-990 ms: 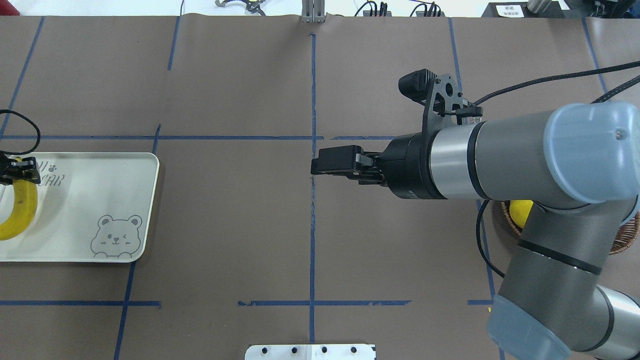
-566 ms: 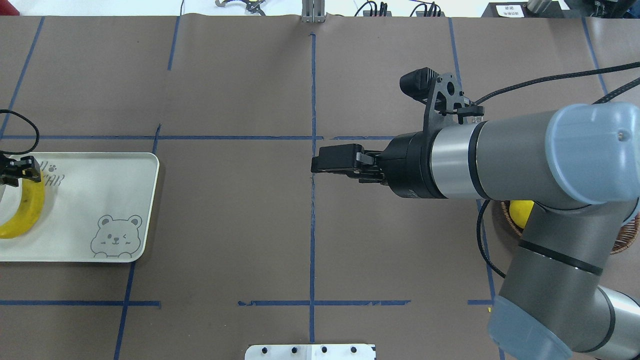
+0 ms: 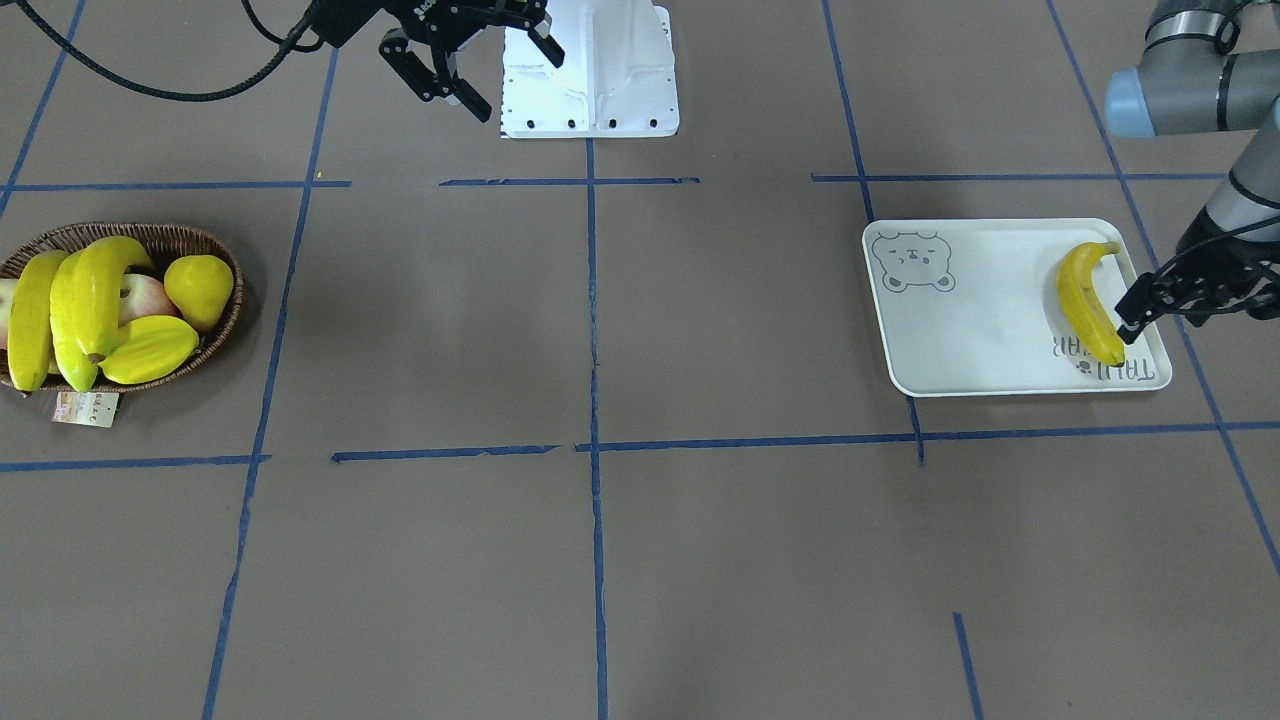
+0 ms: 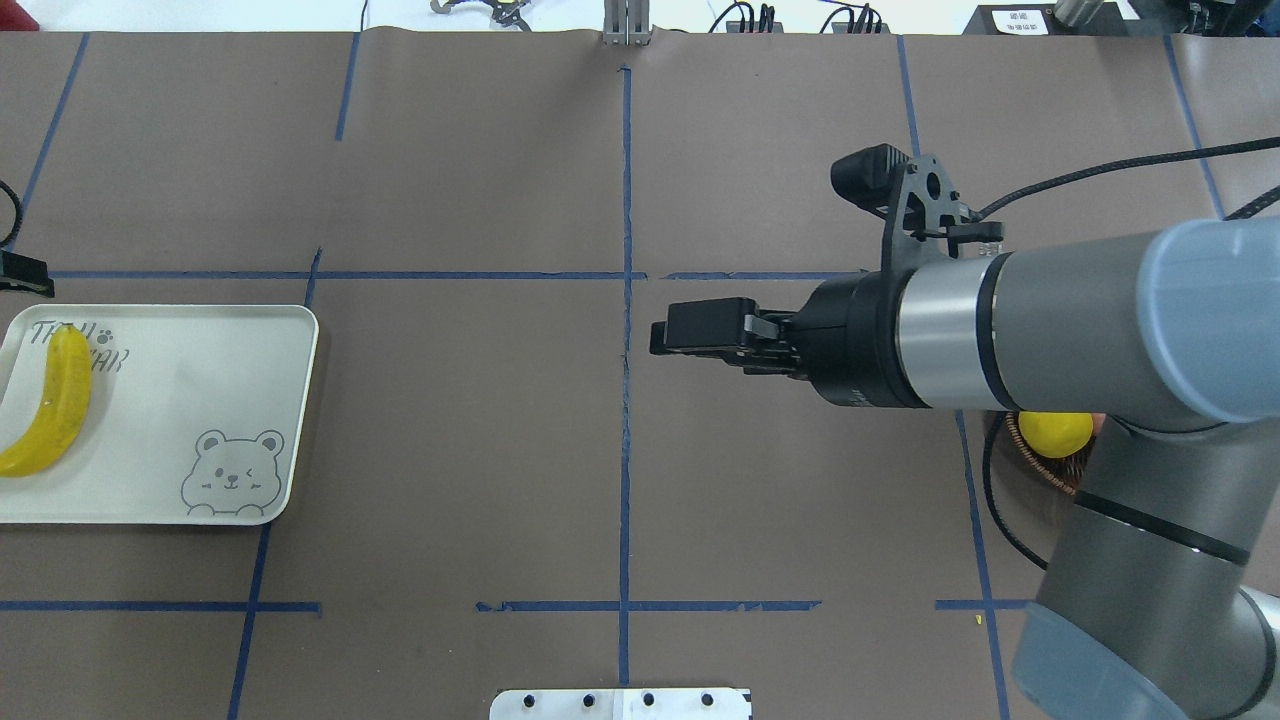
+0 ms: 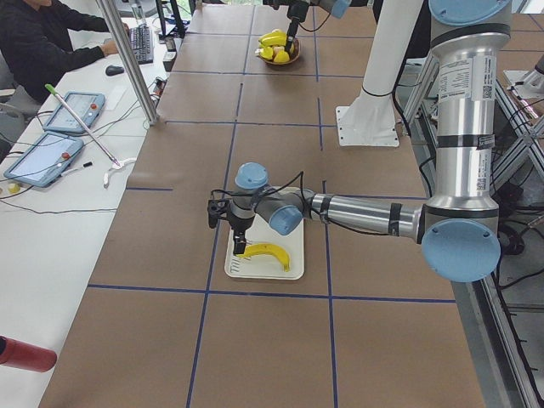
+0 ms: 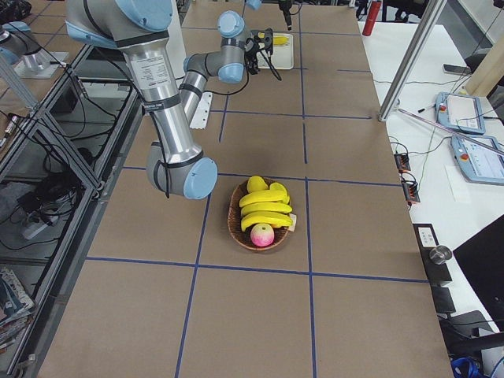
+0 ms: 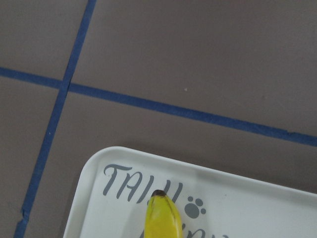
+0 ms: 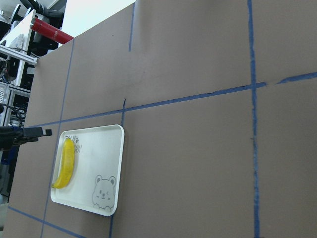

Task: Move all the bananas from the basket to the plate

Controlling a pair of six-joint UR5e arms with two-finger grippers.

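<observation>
yellow and smooth-skinned, one banana point(image 3: 1088, 302) lies alone on the plate point(image 3: 980, 330), along its lettered end, with a dark tip near the writing. the other three bananas point(image 3: 60, 310) lie far from the plate, in the basket point(image 3: 190, 238) at the opposite end of the surface, packed side by side next to a star fruit point(image 3: 150, 350) and a pear-shaped fruit point(image 3: 200, 288). each looks light and firm but easy to bruise, with a slick curved skin. a gentle pinch across the thick middle, fingers straddling the curve, seems the safest hold. a grip near a tip would likely let it swing.

the left gripper point(image 3: 1135, 300) hangs just off the plate's lettered end, beside the banana but apart from it. its fingers are released and hold nothing, and its forearm is stretched out low over the surface. the right gripper point(image 4: 668, 338) hovers well apart from the plate, over the middle of the surface, wrist tilted partway down. its fingers are spread, empty and pointing toward the plate.
</observation>
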